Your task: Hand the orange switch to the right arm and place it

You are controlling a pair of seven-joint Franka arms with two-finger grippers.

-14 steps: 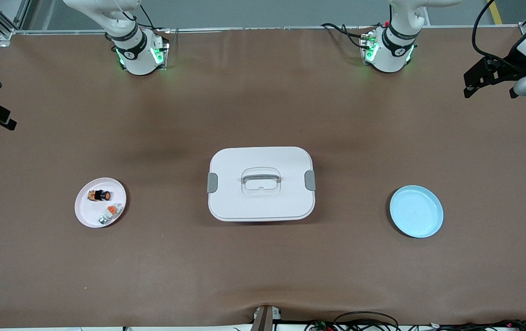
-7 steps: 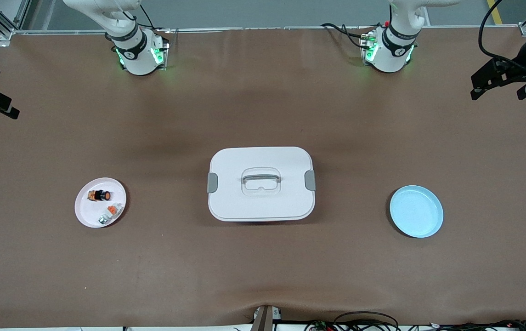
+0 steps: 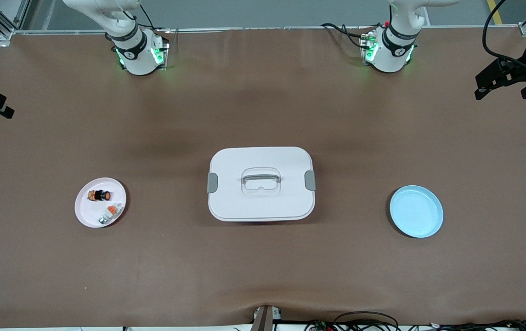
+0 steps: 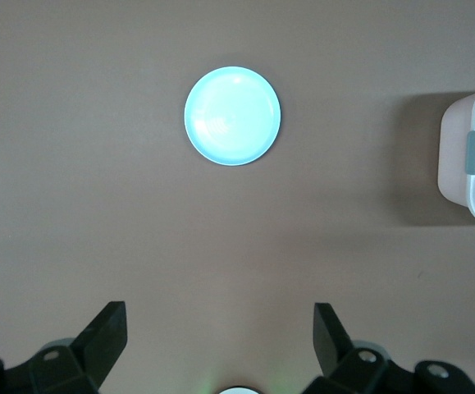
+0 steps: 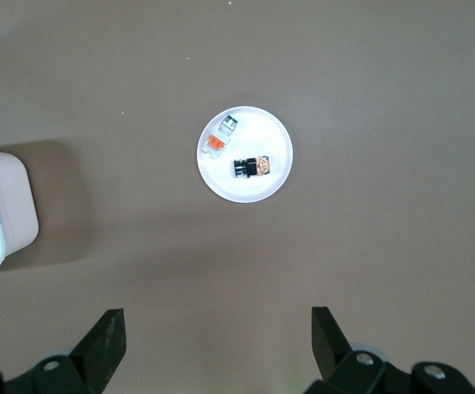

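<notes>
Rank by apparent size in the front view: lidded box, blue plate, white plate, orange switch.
1. lidded box
2-3. blue plate and white plate: look about alike, so left unranked
4. orange switch, on the white plate

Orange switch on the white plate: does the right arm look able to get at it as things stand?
Probably yes. The orange switch lies exposed on the white plate, apart from the white-and-grey piece; the right gripper hangs high, jaws open.

Middle of my table there's a white lidded box (image 3: 261,184) – a white-and-grey piece (image 3: 109,213) sits on a white plate (image 3: 84,212), blue plate (image 3: 416,211) toward my left arm's end.
</notes>
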